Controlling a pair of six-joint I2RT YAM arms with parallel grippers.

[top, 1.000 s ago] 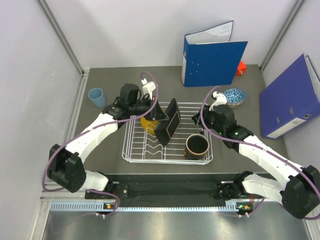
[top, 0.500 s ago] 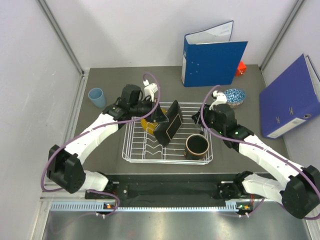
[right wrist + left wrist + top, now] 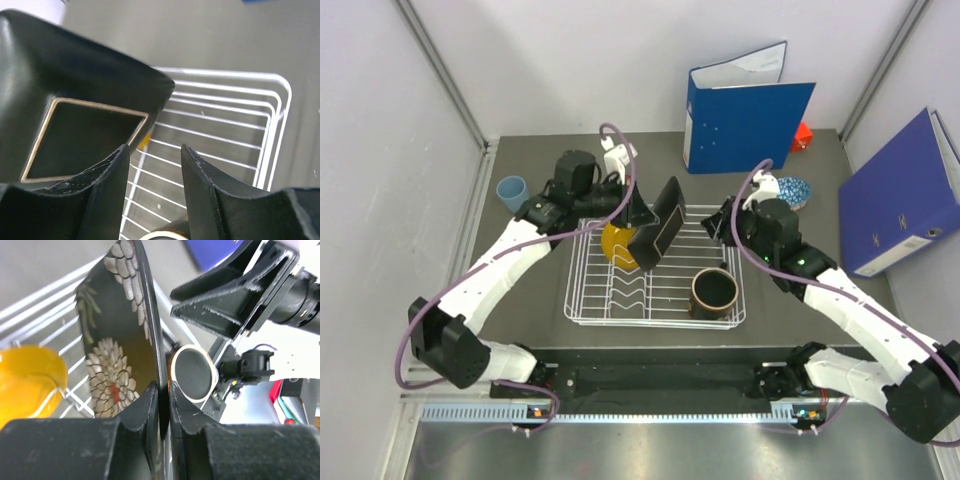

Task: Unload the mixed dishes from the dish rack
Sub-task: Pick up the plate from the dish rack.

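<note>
My left gripper is shut on the edge of the black square plate, which hangs tilted above the back of the white dish rack. The left wrist view shows the plate's patterned back pinched between my fingers. In the rack lie the yellow dish and the brown mug. My right gripper is open over the rack's right side, its fingers empty, with the plate's copper-lined face just ahead on the left. The blue cup and the speckled bowl stand on the table.
An upright blue binder stands at the back, with a red block beside it. A second blue binder leans at the right wall. Walls close in the table on the left and right.
My left gripper has raised the plate out of the rack's dividers and carried it toward the back. The right gripper has risen a little.
</note>
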